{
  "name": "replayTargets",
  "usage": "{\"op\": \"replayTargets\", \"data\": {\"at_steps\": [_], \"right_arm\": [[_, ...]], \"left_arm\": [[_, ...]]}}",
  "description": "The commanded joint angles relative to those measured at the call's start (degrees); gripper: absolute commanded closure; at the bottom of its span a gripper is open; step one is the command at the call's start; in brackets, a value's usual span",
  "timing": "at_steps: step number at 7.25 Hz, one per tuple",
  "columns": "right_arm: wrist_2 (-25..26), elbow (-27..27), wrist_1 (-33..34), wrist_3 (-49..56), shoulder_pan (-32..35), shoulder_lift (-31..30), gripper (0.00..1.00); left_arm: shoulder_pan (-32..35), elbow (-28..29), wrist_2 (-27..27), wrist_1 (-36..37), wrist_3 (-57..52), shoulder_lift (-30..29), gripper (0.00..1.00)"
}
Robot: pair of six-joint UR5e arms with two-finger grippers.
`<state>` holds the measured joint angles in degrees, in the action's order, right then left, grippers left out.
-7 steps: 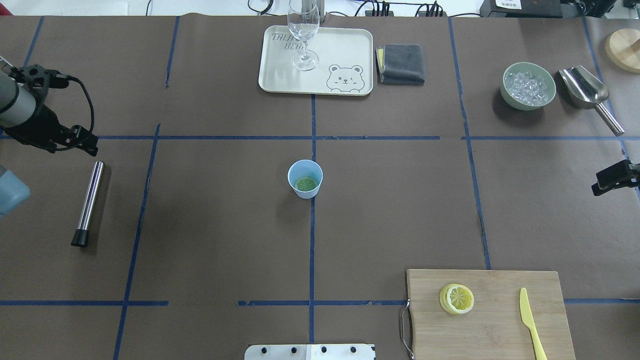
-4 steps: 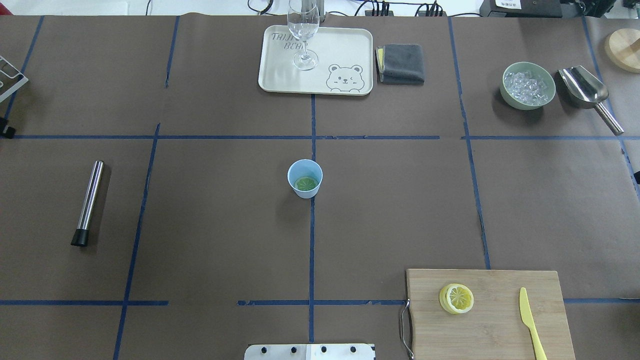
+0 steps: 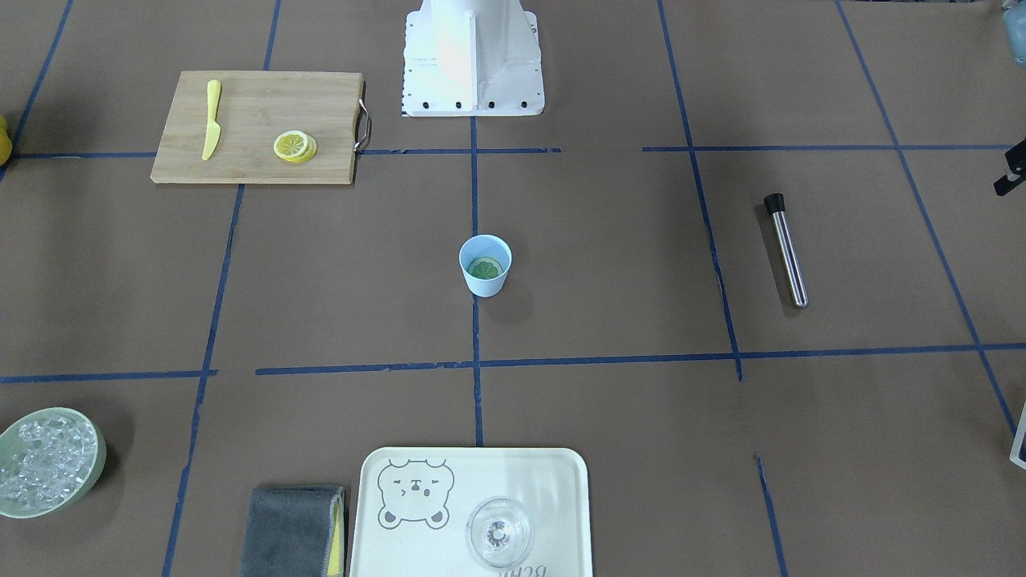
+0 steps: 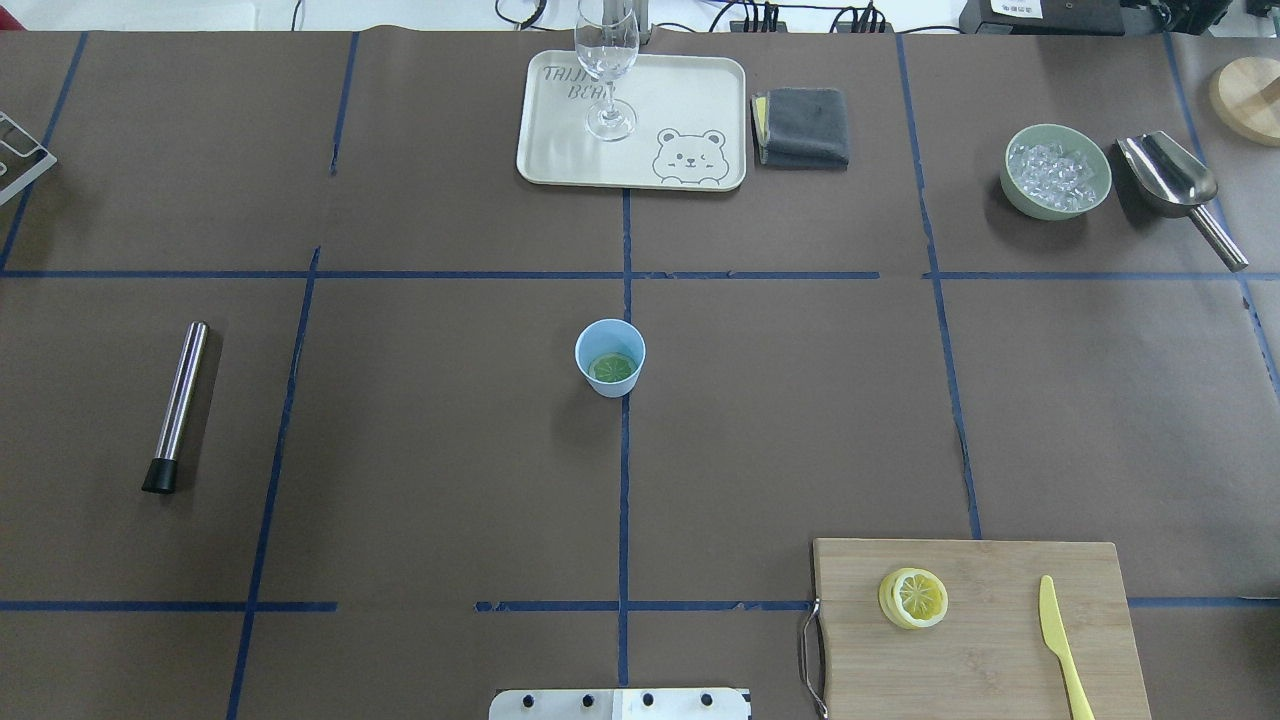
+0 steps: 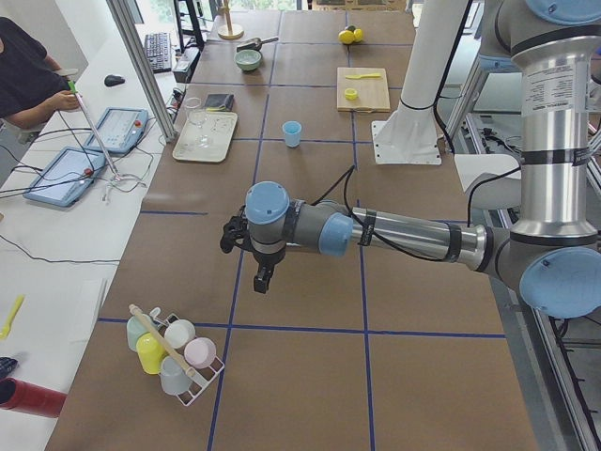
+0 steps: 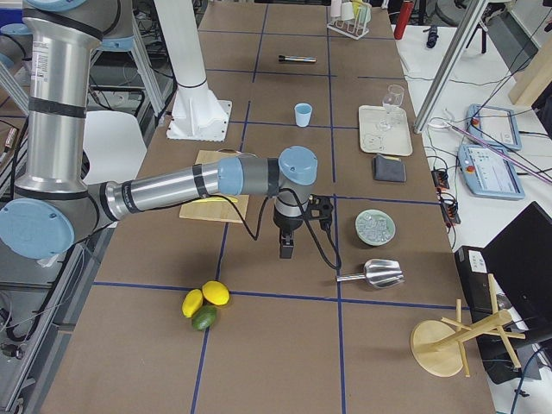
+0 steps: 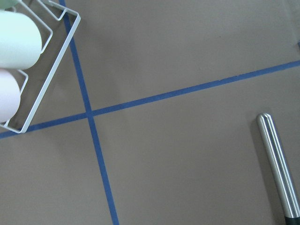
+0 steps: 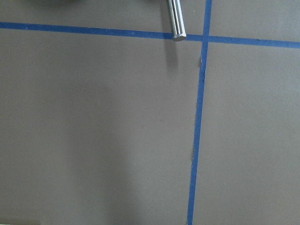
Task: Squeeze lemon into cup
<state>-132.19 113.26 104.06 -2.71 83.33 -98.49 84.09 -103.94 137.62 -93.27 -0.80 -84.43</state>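
Note:
The light-blue cup point(image 4: 610, 345) stands upright at the table's middle, also in the front view point(image 3: 485, 280). A greenish round slice point(image 4: 613, 368) lies in its bottom. A small stack of lemon slices point(image 4: 913, 597) lies on the wooden cutting board point(image 4: 980, 670), far from the cup. Both grippers are out of the overhead view. My left gripper point(image 5: 263, 277) hangs over bare table at the left end, and my right gripper point(image 6: 285, 246) hangs over the right end. I cannot tell whether either is open or shut. Neither wrist view shows fingers.
A steel muddler point(image 4: 177, 405) lies at the left. A tray point(image 4: 690, 100) with a clear glass point(image 4: 607, 60), a grey cloth point(image 4: 803, 126), an ice bowl point(image 4: 1009, 185) and a scoop point(image 4: 1175, 185) stand along the far edge. A yellow knife point(image 4: 1055, 635) lies on the board. A cup rack point(image 5: 174, 352) stands at the left end.
Both arms have drawn back out of the overhead view, the left one to the left edge and the right one to the right edge. The cup and the slices have not moved.

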Motion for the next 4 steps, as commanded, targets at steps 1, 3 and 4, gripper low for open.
{"op": "replayTargets", "data": {"at_steps": [1,3,4], "right_arm": [[0.0,-0.9,0.3,0.7,0.6,0.0,0.00],[0.0,-1.2,0.1,0.7,0.5,0.1,0.00],[0.3,-1.6,-0.1,0.9,0.5,0.1,0.00]], "left_arm": [[0.4,0.6,-3.2,4.1,-6.2,0.2,0.00],[3.2,0.0,-4.5,9.2,-9.8,0.9,0.00],[3.4,0.1,-3.9,9.2,-9.6,1.0,0.00]]}}
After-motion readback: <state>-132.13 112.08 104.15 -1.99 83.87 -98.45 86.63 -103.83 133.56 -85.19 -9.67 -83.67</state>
